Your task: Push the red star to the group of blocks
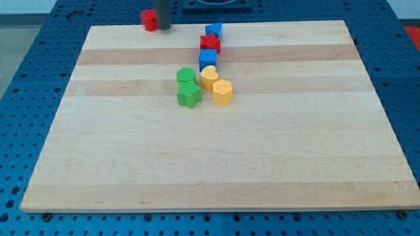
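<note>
A red block [149, 19], too blurred to make out its shape, sits at the board's top edge, left of centre and apart from the others. My tip [163, 29] stands right next to it on its right side, seemingly touching. The group lies to the right and below: a blue block [214, 30], a red block [210, 44], a blue block [208, 58], a yellow block [209, 77], a yellow block [223, 92], a green block [186, 76] and a green star-like block [189, 96].
The wooden board [216, 164] rests on a blue perforated table [26, 78]. The lone red block is at the very top rim of the board.
</note>
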You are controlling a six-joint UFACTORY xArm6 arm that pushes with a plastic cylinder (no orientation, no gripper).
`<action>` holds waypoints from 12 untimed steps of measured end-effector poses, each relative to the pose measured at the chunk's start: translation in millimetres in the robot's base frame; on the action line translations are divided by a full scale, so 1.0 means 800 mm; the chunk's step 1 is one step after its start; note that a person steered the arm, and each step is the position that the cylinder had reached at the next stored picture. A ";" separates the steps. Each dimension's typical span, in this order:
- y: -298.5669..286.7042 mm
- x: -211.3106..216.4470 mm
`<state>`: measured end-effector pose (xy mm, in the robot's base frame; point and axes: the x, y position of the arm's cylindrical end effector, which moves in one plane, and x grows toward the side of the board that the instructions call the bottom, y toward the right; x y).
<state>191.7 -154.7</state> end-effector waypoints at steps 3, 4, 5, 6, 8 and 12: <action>-0.012 0.002; 0.037 0.013; 0.109 0.018; 0.137 0.000; 0.198 0.001; 0.165 0.053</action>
<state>234.4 -22.3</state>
